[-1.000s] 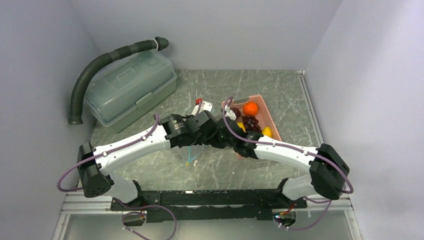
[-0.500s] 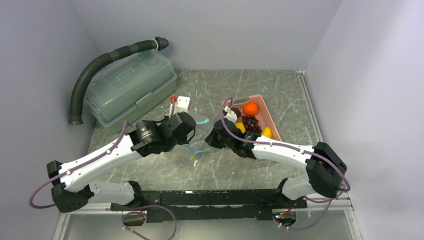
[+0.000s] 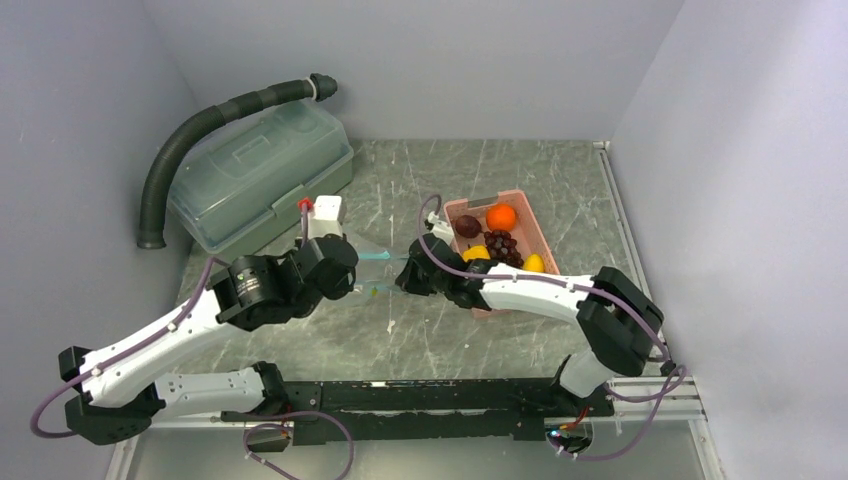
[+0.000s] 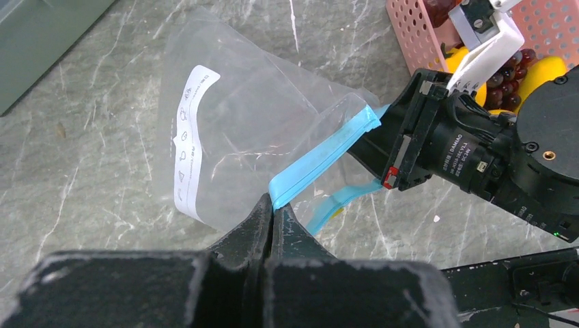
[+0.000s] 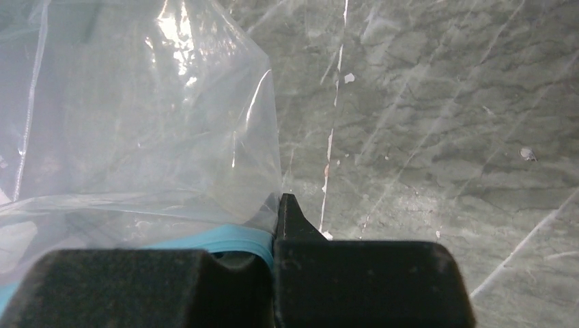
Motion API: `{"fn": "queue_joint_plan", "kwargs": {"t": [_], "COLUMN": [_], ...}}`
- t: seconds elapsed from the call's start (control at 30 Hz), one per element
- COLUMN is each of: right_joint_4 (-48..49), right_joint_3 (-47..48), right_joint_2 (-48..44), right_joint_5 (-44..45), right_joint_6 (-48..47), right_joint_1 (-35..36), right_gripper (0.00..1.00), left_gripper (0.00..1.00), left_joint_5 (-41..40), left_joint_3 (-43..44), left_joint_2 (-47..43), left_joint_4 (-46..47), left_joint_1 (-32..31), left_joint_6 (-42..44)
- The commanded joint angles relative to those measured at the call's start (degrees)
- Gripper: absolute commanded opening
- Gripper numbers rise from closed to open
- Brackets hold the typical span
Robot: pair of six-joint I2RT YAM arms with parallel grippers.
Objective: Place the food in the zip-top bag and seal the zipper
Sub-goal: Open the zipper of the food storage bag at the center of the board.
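Marble table [image 3: 520, 165] is carrying the pink basket [image 3: 545, 236] with the fruit [image 3: 501, 217] sitting inside, clear bag [image 4: 239, 137] is hanging by its mouth near the basket, I am pinching its teal zipper [image 4: 321, 160], left gripper [image 4: 272, 208] clamping one end, right gripper [image 5: 276, 222] the other.

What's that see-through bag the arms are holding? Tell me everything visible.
The zip-top bag is thin, clear, crinkled plastic with a white label patch and a teal zipper along its mouth. The left gripper and right gripper pinch one lip's ends, holding it taut; the other lip sags. It looks empty.
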Motion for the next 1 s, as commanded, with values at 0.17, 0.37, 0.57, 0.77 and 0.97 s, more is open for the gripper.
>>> {"fn": "queue_joint_plan", "kwargs": {"t": [0.17, 0.37, 0.57, 0.77, 0.97], "right_joint_4": [-3.98, -4.46, -3.79, -3.93, -5.53], "right_joint_3": [5.62, 7.26, 6.86, 6.81, 6.85], "right_joint_2": [3.43, 2.92, -0.84, -5.52, -10.3], "right_joint_5": [2.26, 1.78, -0.04, -2.32, -3.39], "right_joint_6": [-3.31, -4.17, -4.78, -6.54, -7.73], "right_joint_1": [-0.77, -0.77, -0.71, -0.58, -0.2], "right_gripper": [0.06, 0.25, 0.39, 0.47, 0.51], "left_gripper": [0.0, 0.0, 0.0, 0.0, 0.0], "left_joint_5": [-3.55, -4.11, -4.62, -4.63, -4.56], "left_joint_3": [0.97, 0.36, -0.37, -0.54, -0.18], "left_joint_2": [3.16, 5.22, 6.83, 8.1, 8.84], "left_joint_4": [1.11, 1.74, 2.47, 3.47, 4.26], "left_joint_1": [0.21, 0.21, 0.21, 0.21, 0.24], "left_joint_6": [2.63, 2.74, 2.73, 3.04, 3.5]}}
